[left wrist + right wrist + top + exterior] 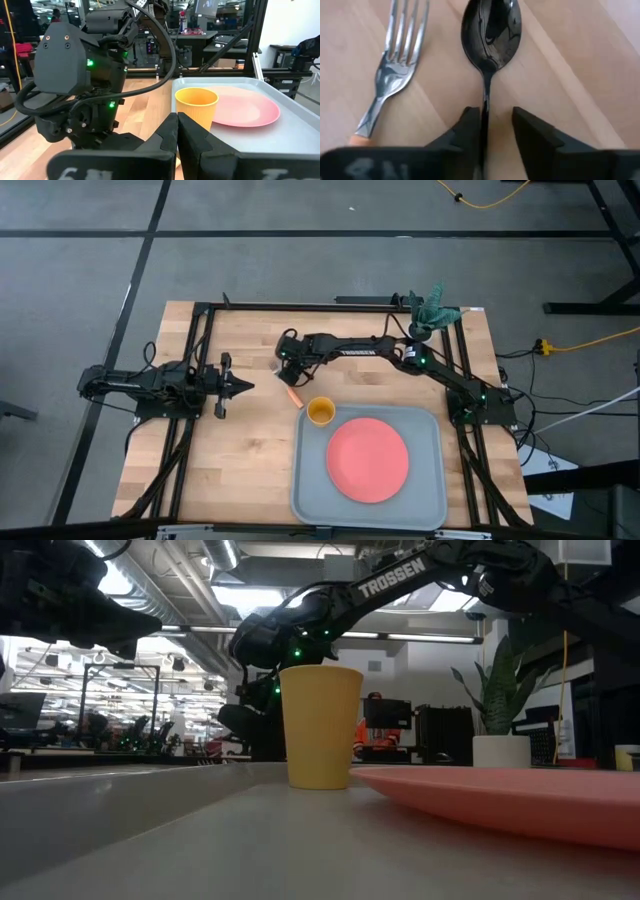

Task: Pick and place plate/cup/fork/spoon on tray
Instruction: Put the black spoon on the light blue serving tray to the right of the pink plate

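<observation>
The dark metal spoon [490, 35] lies on the wooden table with its bowl pointing away from my right gripper. The fork [395, 70] lies beside it, and its orange handle [292, 396] shows by the tray's far left corner. My right gripper [497, 137] is open and low over the table [285, 362]. Its fingers stand on either side of the spoon's thin handle [485, 107]. The yellow-orange cup [320, 411] stands upright in the far left corner of the grey tray [420, 500]. The coral-pink plate [367, 459] lies flat in the tray's middle. My left gripper [240, 387] is shut and empty at the table's left. My right gripper comes from above and along the spoon. The handle [484, 117] runs between the two fingers, close against the inner side of one finger [469, 132]. Whether that finger touches it I cannot tell. The spoon lies flat on the table.
A white pot with a green plant [432, 312] stands at the table's far right corner, beside the right arm. A black frame runs along the table's edges [195, 360]. Bare wood lies left of the tray [230, 460].
</observation>
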